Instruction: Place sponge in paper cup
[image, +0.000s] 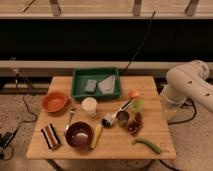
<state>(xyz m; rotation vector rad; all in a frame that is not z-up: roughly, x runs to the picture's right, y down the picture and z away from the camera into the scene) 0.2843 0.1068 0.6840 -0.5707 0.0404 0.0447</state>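
Observation:
The grey-blue sponge (90, 85) lies in the green tray (78, 91) at the back of the wooden table, next to a paler folded cloth (106, 84). The white paper cup (89, 106) stands upright just in front of the tray. The white robot arm (189, 84) is at the right of the table, beside its edge. The gripper itself is in view.
An orange bowl (54, 101) at left, a dark brown bowl (79, 134), a brown-and-white striped block (50, 136), a banana (97, 135), a dish brush (115, 114), a small metal cup (122, 117), grapes (135, 125), an apple (137, 104), an orange fruit (133, 94), a green pepper (148, 145).

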